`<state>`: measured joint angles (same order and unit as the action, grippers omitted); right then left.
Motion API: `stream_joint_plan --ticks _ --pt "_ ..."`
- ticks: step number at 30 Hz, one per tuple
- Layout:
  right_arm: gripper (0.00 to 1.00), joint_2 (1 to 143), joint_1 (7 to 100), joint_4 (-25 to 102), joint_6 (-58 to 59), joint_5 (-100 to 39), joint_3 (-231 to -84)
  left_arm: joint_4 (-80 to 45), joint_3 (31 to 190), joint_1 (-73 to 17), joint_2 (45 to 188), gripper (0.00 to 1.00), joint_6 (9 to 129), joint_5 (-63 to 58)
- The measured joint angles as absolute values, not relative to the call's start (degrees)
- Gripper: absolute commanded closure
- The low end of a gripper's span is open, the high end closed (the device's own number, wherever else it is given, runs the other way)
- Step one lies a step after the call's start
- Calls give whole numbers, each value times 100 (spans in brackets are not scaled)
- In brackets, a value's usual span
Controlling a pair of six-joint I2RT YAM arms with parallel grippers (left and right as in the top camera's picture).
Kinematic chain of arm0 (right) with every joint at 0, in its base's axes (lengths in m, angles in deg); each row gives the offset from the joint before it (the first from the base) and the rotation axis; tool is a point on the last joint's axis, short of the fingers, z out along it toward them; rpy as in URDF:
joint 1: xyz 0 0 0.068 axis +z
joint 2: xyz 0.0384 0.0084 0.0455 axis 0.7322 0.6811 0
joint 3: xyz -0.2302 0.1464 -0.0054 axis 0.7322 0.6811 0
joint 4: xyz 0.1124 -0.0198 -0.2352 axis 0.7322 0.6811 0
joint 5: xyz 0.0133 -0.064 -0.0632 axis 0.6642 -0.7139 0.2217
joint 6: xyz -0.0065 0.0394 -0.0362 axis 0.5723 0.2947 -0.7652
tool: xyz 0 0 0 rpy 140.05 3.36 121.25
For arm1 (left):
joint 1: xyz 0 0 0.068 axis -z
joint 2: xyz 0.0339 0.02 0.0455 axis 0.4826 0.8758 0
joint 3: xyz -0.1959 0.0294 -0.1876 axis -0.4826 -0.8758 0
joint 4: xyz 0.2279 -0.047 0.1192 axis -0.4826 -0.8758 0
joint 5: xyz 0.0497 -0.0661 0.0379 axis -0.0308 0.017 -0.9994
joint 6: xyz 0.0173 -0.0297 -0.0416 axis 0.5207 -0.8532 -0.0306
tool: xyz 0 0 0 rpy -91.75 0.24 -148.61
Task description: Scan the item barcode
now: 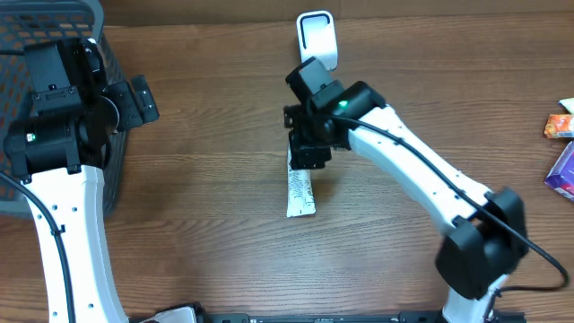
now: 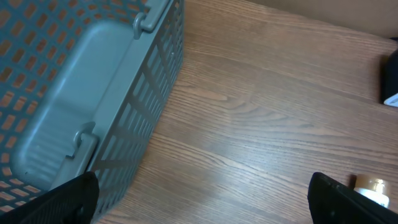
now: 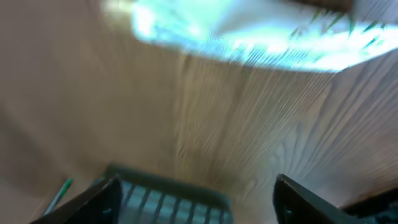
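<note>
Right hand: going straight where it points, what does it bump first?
Probably the white packet, since the right hand points down over its top end. The wrist view is blurry, so it may touch bare table first.

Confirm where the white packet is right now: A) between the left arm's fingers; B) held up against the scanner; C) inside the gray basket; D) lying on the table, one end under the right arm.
D: the overhead view shows the packet lying flat on the table, its upper end under the right arm, short of the scanner and far from the basket.
</note>
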<state>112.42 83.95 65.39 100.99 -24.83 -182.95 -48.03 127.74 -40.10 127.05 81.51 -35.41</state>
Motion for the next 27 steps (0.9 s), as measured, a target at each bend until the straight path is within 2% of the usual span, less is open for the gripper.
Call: stream_joint_plan --ticks 3,4,8,10,13,15,17,18,21,27 --pt "19 11597 8393 6843 10034 -2531 -18212 -4803 12774 -4010 12705 0 8151 -3541" --pt "16 11629 8391 6851 9924 -2570 -18190 -4803 12776 -4010 12705 0 8151 -3541" --pt "10 11673 8391 6921 8421 -2852 -18177 -4803 12774 -4010 12705 0 8151 -3541" --pt "10 11673 8393 7028 7284 -2987 -18177 -4803 12776 -4010 12705 0 8151 -3541" --pt "18 11673 8417 7428 5791 -3090 -18177 -4805 12774 -4010 12705 0 8151 -3541" --pt "26 11673 8529 7671 4876 -3132 -18177 -4803 12774 -4010 12705 0 8151 -3541" --pt "50 11673 8719 7577 4410 -3154 -18177 -4803 12776 -4010 12705 0 8151 -3541" --pt "55 11673 8843 7466 4253 -3175 -18177 -4803 12774 -4010 12705 0 8151 -3541" --pt "56 11673 9285 7048 3861 -3204 -18177 -4803 12776 -4010 12705 0 8151 -3541" --pt "65 11754 9606 6902 3645 -3584 -18177 -4803 12774 -4010 12705 0 8151 -3541"
